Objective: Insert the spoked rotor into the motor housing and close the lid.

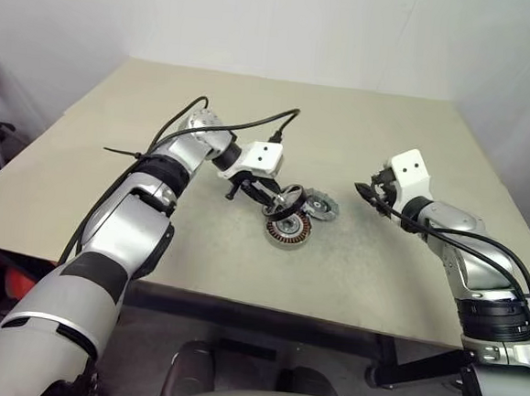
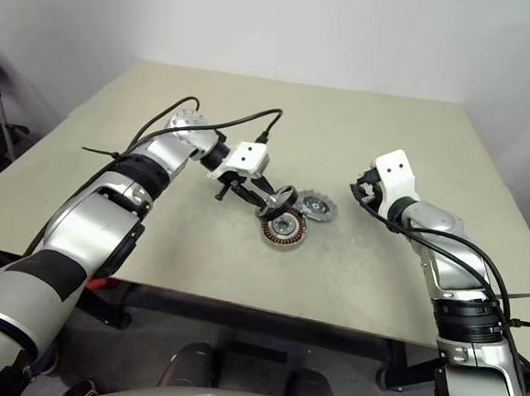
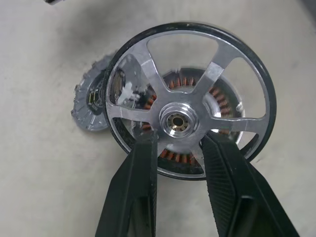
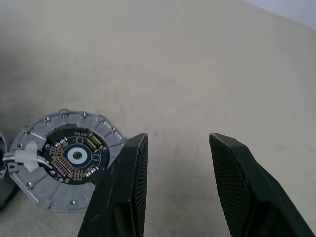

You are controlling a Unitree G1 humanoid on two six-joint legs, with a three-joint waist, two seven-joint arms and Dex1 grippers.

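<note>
My left gripper (image 1: 279, 199) is shut on the spoked rotor (image 1: 289, 202), a disc with a black rim and silver spokes. It holds the rotor tilted just above the motor housing (image 1: 287, 231). In the left wrist view the fingers (image 3: 136, 173) clamp the rotor (image 3: 217, 64) near its hub, and the housing's copper windings (image 3: 183, 81) show through the spokes. The lid (image 1: 321, 206), a small grey disc, lies flat on the table right beside the housing, on its right. My right gripper (image 4: 175, 140) is open and empty, hovering to the right of the lid (image 4: 49, 187).
The parts sit near the middle of a beige table (image 1: 377, 289), whose front edge runs close to me. A black cable (image 1: 253, 122) loops over my left forearm. Bare tabletop lies around the parts on all sides.
</note>
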